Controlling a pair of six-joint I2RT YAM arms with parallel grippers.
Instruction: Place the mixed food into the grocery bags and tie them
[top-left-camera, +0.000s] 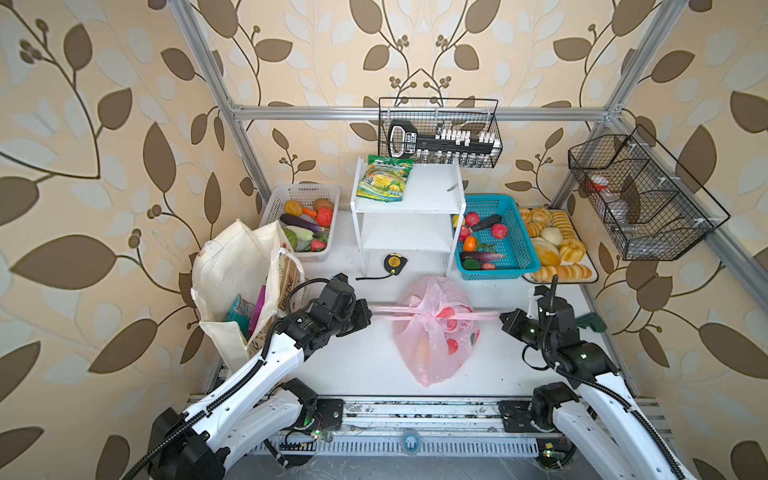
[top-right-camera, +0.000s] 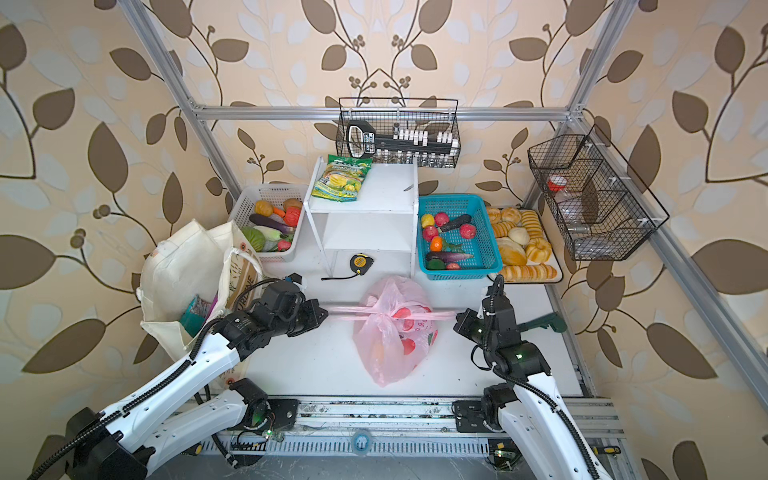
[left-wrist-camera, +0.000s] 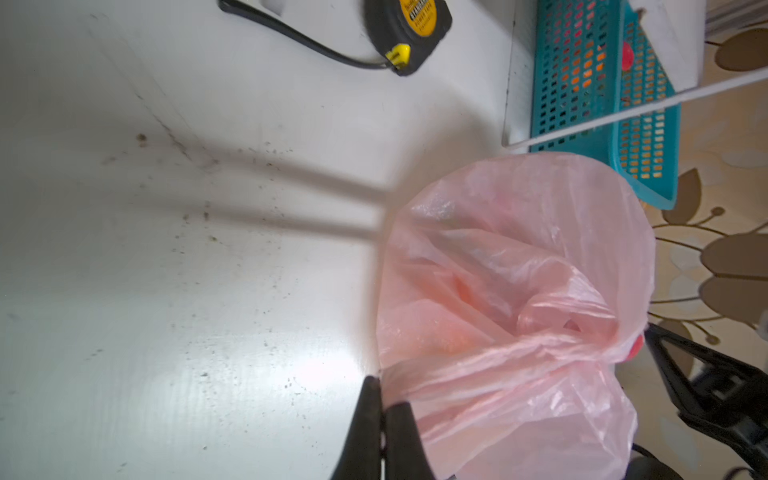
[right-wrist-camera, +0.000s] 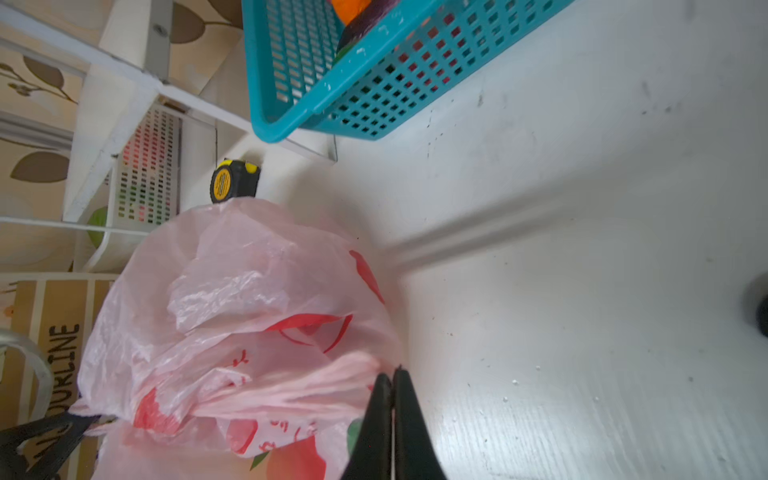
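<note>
Pink bag (top-left-camera: 432, 353) mid-table, stretched taut from both sides.

At the left our canvas tote (top-left-camera: 232, 266) stands upright, snack packets (top-left-camera: 237, 315) inside. Our left gripper (top-left-camera: 370, 318) is pinched on the left handle (top-left-camera: 390, 313). The bag's long axis runs back to front, narrow end toward us. Our right gripper (top-left-camera: 503, 318) pinches the right handle (top-left-camera: 482, 316). We see a scuffed white table (top-left-camera: 365, 365) and leaf wallpaper (top-left-camera: 104, 166).

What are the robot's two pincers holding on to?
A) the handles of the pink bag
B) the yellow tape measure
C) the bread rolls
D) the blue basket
A: the left pincer and the right pincer are each shut on one of the handles of the pink plastic bag. The handles stretch taut out to both sides from the bag's gathered top.
</note>
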